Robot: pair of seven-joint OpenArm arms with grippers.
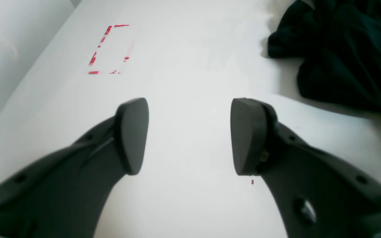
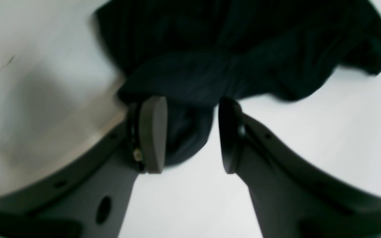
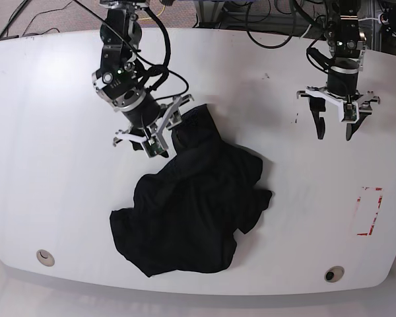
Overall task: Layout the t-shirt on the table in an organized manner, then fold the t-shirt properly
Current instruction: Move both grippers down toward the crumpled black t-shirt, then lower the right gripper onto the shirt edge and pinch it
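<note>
On the table [image 3: 46, 132]: t-shirt [image 3: 191, 218] crumpled, nothing spread or folded yet. Right gripper [image 2: 192, 132] parted above the t-shirt's edge, not pinching; left gripper [image 1: 189, 135] spread, empty.

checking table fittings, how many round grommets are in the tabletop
2, both along the near edge of the table in the base view: one grommet near its left corner, one near its right. The t-shirt could hide others.

White worktop [image 3: 53, 165] w/ curved edges: black t-shirt [image 3: 191, 211] crumpled near centre, red dashed rectangle [image 3: 369, 211] at 3 o'clock, grommets [image 3: 45, 257] at 7 and 5.
</note>
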